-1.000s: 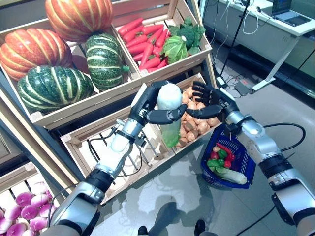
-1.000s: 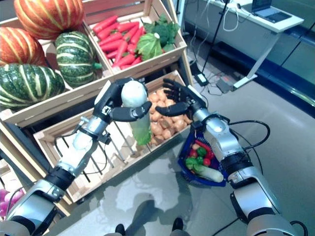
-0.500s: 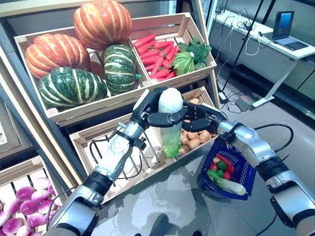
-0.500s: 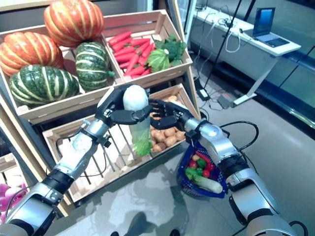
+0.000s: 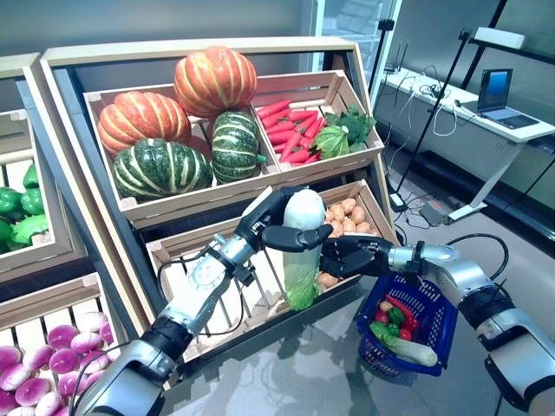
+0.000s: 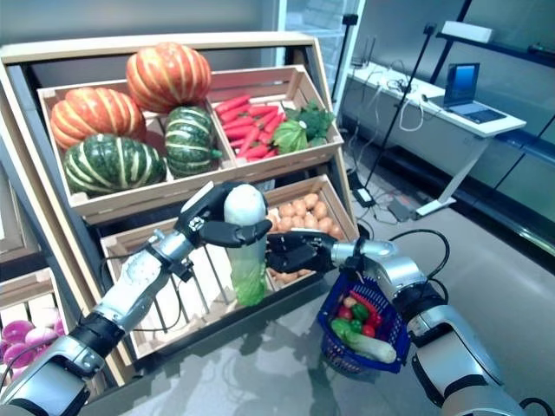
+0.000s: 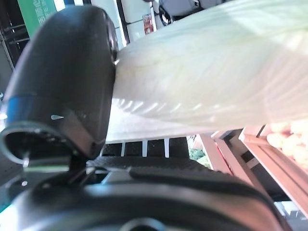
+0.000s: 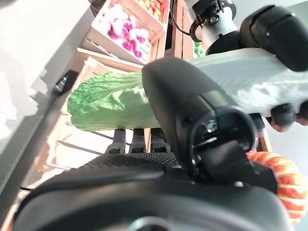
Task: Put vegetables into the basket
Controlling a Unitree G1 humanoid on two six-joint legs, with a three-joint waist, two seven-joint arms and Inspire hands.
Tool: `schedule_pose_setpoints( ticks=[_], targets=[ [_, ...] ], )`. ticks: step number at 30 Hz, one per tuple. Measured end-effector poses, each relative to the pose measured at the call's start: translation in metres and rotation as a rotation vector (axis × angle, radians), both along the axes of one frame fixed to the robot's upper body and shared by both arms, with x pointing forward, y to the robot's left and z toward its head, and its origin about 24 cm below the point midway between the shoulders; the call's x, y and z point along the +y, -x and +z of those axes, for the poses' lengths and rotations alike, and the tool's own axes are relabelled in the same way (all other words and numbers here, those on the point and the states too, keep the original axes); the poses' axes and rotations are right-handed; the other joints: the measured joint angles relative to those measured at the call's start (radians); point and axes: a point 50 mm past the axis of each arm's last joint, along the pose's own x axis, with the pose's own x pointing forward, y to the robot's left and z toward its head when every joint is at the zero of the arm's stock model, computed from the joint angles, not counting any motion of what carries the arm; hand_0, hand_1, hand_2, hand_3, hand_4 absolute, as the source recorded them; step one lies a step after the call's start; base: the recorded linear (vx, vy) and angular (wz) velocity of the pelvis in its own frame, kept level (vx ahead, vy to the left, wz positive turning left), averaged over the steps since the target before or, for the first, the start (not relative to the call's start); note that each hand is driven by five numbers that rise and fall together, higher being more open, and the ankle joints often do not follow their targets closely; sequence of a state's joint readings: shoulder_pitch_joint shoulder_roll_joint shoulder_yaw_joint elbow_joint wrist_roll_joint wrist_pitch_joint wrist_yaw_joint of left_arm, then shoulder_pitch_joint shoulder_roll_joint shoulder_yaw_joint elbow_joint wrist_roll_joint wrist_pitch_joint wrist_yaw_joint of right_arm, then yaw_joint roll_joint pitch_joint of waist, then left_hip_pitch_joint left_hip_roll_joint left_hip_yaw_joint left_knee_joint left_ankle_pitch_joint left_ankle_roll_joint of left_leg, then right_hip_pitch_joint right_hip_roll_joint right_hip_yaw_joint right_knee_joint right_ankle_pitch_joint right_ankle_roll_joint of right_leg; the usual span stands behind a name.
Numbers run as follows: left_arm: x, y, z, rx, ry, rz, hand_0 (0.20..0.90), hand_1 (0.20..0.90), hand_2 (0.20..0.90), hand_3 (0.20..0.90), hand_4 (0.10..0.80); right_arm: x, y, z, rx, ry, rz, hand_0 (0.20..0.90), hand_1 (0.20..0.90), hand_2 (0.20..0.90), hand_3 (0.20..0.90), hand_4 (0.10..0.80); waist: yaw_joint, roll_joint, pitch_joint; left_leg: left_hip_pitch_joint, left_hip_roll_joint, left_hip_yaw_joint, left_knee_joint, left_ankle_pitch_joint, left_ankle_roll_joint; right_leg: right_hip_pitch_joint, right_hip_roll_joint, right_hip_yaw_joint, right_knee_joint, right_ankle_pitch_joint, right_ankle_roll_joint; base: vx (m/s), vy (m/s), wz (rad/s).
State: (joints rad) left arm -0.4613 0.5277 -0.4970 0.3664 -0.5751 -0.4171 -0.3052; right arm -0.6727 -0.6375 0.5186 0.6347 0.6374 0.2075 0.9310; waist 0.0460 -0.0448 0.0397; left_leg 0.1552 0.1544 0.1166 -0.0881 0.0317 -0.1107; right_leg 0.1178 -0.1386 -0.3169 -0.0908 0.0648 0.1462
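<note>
My left hand (image 5: 267, 222) is shut on a long napa cabbage (image 5: 301, 236), white end up and green leaves hanging down, in front of the stand's lower crate. Its thumb (image 7: 67, 82) presses the pale cabbage (image 7: 202, 72). My right hand (image 5: 351, 257) is at the cabbage's middle from the right, with straight fingers along it and the thumb (image 8: 192, 96) against the leaves (image 8: 106, 101). The blue basket (image 5: 436, 305) stands on the floor below the right forearm and holds a long white vegetable (image 5: 416, 352) and small red and green ones (image 5: 388, 315).
The wooden stand (image 5: 186, 204) with its crates rises right behind both hands. A desk (image 5: 486, 130) with a laptop and cables stands at the far right. Grey floor (image 5: 286, 364) lies in front of the stand and around the basket.
The camera has tilted up, so the whole scene has shifted down. My right hand has moved down from beside the cabbage's top to its middle. My left hand still holds the cabbage.
</note>
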Motion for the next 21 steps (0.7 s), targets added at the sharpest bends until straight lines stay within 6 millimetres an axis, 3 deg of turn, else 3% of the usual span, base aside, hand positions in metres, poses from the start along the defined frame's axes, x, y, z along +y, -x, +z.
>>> schedule_pose_setpoints(
  ticks=[8,21],
  targets=[
    [0.001,0.002,-0.002,0.024,0.036,-0.039,0.300,0.300,0.300,0.300,0.400,-0.020,0.007,0.000,0.043,-0.031,0.007,0.900,0.900,0.900,0.900,0.800,-0.004,0.000,-0.001,0.001,0.000,0.001,0.000,0.001,0.000,0.000,0.000,0.003,0.000,0.001,0.000,0.000,0.000,0.00],
    [0.007,0.010,-0.018,0.082,0.046,-0.026,0.300,0.300,0.300,0.300,0.400,-0.015,0.020,-0.023,0.110,-0.085,-0.012,0.900,0.900,0.900,0.900,0.800,-0.004,0.004,-0.005,0.008,0.000,0.002,0.000,0.001,0.000,0.005,0.001,0.005,0.000,0.001,0.000,0.000,0.000,0.00]
  ],
)
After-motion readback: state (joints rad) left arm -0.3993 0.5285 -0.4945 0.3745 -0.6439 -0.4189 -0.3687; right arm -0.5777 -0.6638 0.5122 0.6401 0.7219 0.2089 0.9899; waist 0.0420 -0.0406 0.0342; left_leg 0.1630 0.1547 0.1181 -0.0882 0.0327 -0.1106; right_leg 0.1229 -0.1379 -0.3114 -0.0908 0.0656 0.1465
